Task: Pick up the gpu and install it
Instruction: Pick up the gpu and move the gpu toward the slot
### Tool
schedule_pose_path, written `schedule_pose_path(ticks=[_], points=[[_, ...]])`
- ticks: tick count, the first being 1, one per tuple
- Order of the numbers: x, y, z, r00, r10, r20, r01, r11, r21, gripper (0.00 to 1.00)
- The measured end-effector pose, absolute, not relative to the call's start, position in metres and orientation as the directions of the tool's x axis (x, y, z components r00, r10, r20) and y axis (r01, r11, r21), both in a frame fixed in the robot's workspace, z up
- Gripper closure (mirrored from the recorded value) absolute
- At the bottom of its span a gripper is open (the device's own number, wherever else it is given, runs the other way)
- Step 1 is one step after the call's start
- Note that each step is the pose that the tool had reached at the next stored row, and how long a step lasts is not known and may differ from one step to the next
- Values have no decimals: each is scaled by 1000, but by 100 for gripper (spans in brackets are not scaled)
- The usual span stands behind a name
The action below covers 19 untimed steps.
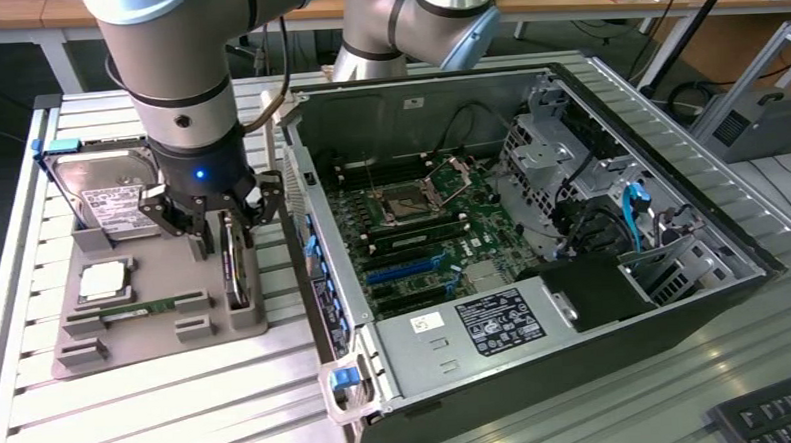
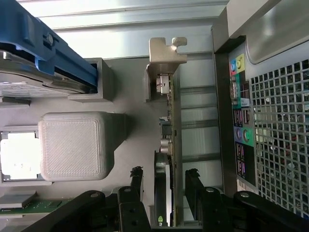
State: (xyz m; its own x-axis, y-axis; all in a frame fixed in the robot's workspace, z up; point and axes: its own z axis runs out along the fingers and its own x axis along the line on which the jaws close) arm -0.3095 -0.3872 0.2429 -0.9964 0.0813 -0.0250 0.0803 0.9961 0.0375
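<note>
From my seat the gripper [image 1: 225, 239] [image 2: 164, 173] hangs over the grey holder tray [image 1: 134, 343] [image 2: 130, 96] in the exterior view's left half. Its jaws are apart, one finger on each side of the gpu [image 1: 238, 273] [image 2: 170, 111], with a sliver of space on both sides and nothing clamped. The gpu stands on edge in the slot along the tray's edge nearest the computer case [image 1: 405, 111]. Its silver bracket [image 2: 166, 50] points away from the fingers. The case wall rises just beside that slot, so room on that side is tight. I count four parts in the tray, one of each: the gpu, a hard drive [image 1: 107, 194] [image 2: 24, 79] at the upper left of the exterior view, a CPU [image 1: 105, 281] [image 2: 19, 154] below it, and a green RAM stick [image 1: 139, 311] [image 2: 29, 205] lower still. The case lies open with its motherboard [image 1: 410, 221] exposed, on the slatted table [image 1: 177, 411]. A keyboard [image 1: 778, 415] sits at the lower right.
</note>
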Motion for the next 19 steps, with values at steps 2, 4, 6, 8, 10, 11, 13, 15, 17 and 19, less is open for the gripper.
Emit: schedule_pose_path(ticks=[2, 4, 6, 8, 10, 11, 13, 15, 17, 19], points=[[-310, -387, 243, -996, 81, -25, 80, 996, 38, 52], [-310, -387, 243, -996, 81, -25, 80, 996, 38, 53], [-310, -387, 243, -996, 81, -25, 80, 996, 38, 66], [-310, -387, 243, -996, 81, -25, 80, 996, 37, 72], [-310, -387, 243, -996, 81, -25, 80, 996, 38, 73], [-310, -387, 243, -996, 81, -25, 80, 996, 38, 73], [-310, -387, 243, -996, 81, -25, 80, 996, 37, 73], [-310, -387, 243, -996, 81, -25, 80, 996, 37, 73], [-310, -387, 243, -996, 81, -25, 80, 996, 38, 73], [-310, -387, 243, -996, 81, -25, 80, 996, 37, 73]])
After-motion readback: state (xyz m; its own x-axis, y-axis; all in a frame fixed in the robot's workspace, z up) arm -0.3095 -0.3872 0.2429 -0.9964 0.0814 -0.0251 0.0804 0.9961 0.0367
